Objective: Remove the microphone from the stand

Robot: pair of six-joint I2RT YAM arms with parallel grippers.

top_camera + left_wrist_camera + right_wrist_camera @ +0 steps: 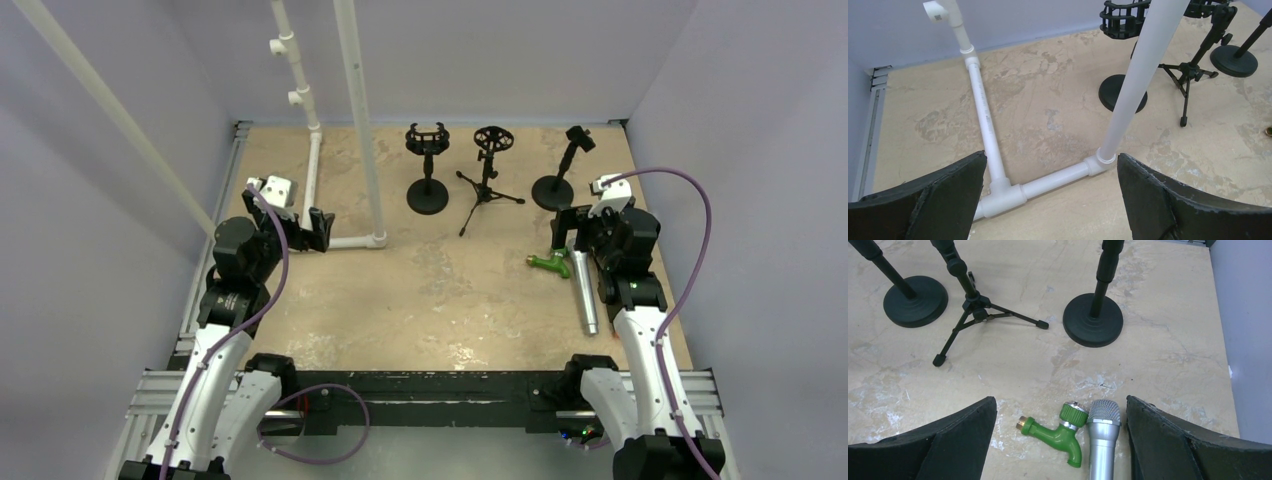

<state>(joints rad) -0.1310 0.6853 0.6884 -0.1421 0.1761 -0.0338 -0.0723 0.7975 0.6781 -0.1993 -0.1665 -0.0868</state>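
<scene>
a beige mottled stone-look table [440,300] fills the top view. a white plastic pipe frame [358,100] rises in the upper left. the left gripper [1051,159] sits at centre left beside the frame's floor pipe, jaws spread wide and holding nothing. the right gripper [1060,401], at centre right, is likewise spread and empty. along the upper middle stand three black metal stands: a round-base stand with a cradle [428,170], a tripod stand [488,175] and a round-base stand with a tilted clip [560,175]. the silver metal microphone [1102,445] lies flat on the table right of centre (apart from every stand), below the right fingers. a small green plastic tap [1055,432] lies just beside its grille.
</scene>
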